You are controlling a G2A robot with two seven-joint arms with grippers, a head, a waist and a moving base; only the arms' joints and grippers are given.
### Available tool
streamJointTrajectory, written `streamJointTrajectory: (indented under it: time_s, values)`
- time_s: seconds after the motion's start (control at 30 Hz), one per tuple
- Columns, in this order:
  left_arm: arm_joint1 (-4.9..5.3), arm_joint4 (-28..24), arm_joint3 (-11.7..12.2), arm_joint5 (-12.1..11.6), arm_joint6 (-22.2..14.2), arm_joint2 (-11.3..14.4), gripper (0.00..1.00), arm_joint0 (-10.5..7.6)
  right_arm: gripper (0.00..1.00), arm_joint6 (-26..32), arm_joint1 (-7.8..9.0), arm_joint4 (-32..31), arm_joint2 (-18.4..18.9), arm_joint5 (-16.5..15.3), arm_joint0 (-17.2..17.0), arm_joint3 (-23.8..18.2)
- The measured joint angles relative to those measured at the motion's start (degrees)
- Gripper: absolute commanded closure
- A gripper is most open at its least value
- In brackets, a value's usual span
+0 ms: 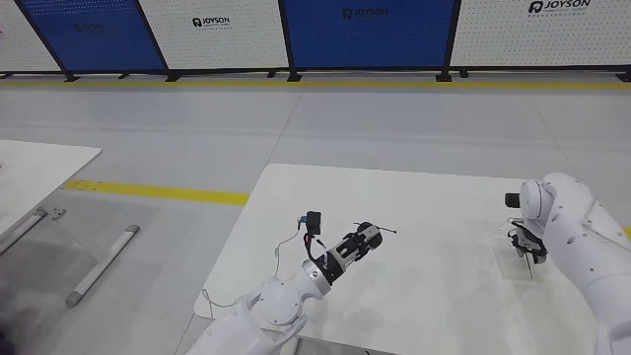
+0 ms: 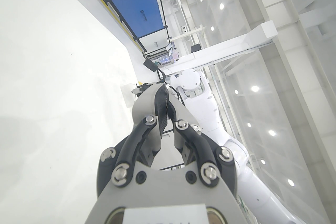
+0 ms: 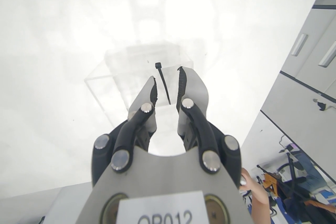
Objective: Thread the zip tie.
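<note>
Right fingers (image 3: 195, 89): spread apart, gripping nothing. They straddle the zip tie (image 3: 162, 80) without touching it.
Left fingers (image 2: 143, 107): pressed together. In the top view a thin black strip (image 1: 385, 228) pokes out past the tips, so they are likely clamped on it. It looks like another zip tie.
Zip tie location: on the clear block (image 3: 118, 64), toward the right side of the tabletop (image 1: 414, 197), well apart from the left arm.
Risk 1: closing off-centre could shove or roll the tie rather than pinch it, since it is thin with a gap on either side.
Risk 2: the block looks smooth and the tie light, so a nudge could slide it off.
Risk 3: pinching at the head would cover the slot needed for threading.
Orientation: long axis runs roughly along the right fingers, square head at the far end from the wrist, tail toward the palm. Cannot tell whether it lies flat or leans.
</note>
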Motion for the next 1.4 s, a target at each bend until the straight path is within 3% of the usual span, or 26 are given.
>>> streamJointTrajectory:
  time_s: [0.47, 0.53, 0.93, 1.13, 1.4]
  values:
    - [0.0, 0.0, 0.0, 0.0, 0.0, 0.0, 1.0, 0.0, 0.91, 0.52, -1.84, -1.17, -0.39, -1.14, 1.17, 3.43]
    - [0.0, 0.0, 0.0, 0.0, 0.0, 0.0, 1.0, 0.0, 1.0, 0.59, -2.07, -1.44, -0.48, -1.2, 1.33, 3.87]
    - [0.0, 0.0, 0.0, 0.0, 0.0, 0.0, 1.0, 0.0, 1.0, -1.46, -2.72, -2.47, -0.12, -2.47, 1.97, 5.85]
    - [0.0, 0.0, 0.0, 0.0, 0.0, 0.0, 1.0, 0.0, 1.0, -2.51, -2.07, -2.98, 0.48, -5.4, 1.13, 3.84]
    - [0.0, 0.0, 0.0, 0.0, 0.0, 0.0, 1.0, 0.0, 1.0, -1.54, 0.04, -5.19, 1.88, -4.86, -1.76, -3.48]
